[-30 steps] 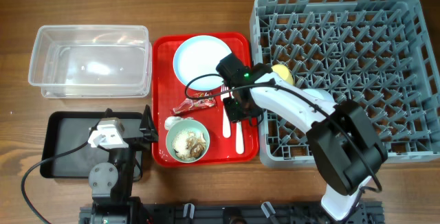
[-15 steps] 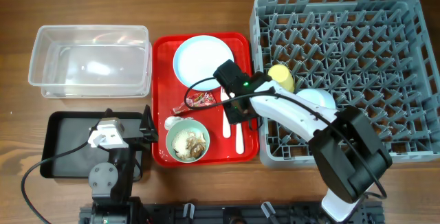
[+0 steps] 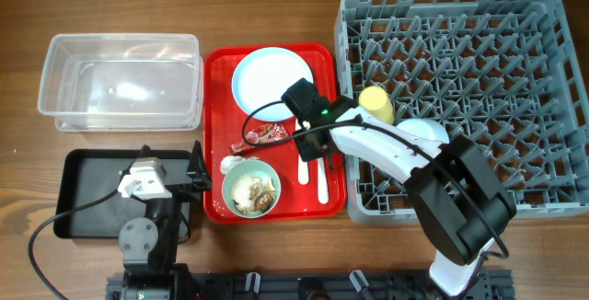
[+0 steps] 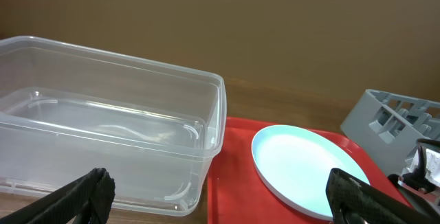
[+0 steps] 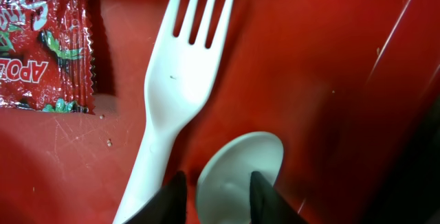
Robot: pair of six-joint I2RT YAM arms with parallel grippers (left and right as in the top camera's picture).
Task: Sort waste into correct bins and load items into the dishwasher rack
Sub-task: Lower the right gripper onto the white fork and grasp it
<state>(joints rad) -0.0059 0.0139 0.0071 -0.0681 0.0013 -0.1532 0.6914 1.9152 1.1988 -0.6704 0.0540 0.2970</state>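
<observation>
1. The right gripper (image 5: pixel 218 200) is low over the red tray (image 3: pixel 219 88), near the middle of the overhead view. Its two fingers are apart.
2. The round end of the white spoon (image 5: pixel 239 172) sits between those fingers, at the bottom of the right wrist view. I cannot tell if a finger touches it.
3. The white fork (image 5: pixel 180 93) lies just beside the spoon, on its left in that view. Its teeth point to the top of the frame. It is close to the left finger, so I think it could get bumped.
4. From above, the fork and spoon both lie long-ways, top to bottom, side by side. The spoon is the one nearer the grey rack (image 3: pixel 543 107). The fingers stand on either side of the spoon, across its short way, so a squeeze should catch it.
5. The rack is just right of the red tray, so I think the trip will be short. The yellow cup (image 3: pixel 375 104) is in the rack already.
6. The left gripper (image 4: pixel 220 189) is at the lower left of the overhead view, by the black tray (image 3: pixel 87 199). Its fingers are wide apart and hold nothing. It is well apart from the spoon, so the right arm is nearer.
7. The blue plate (image 3: pixel 270 81), the red wrapper (image 3: pixel 265 134) and the green bowl (image 3: pixel 250 190) with leftovers are on the red tray too.
</observation>
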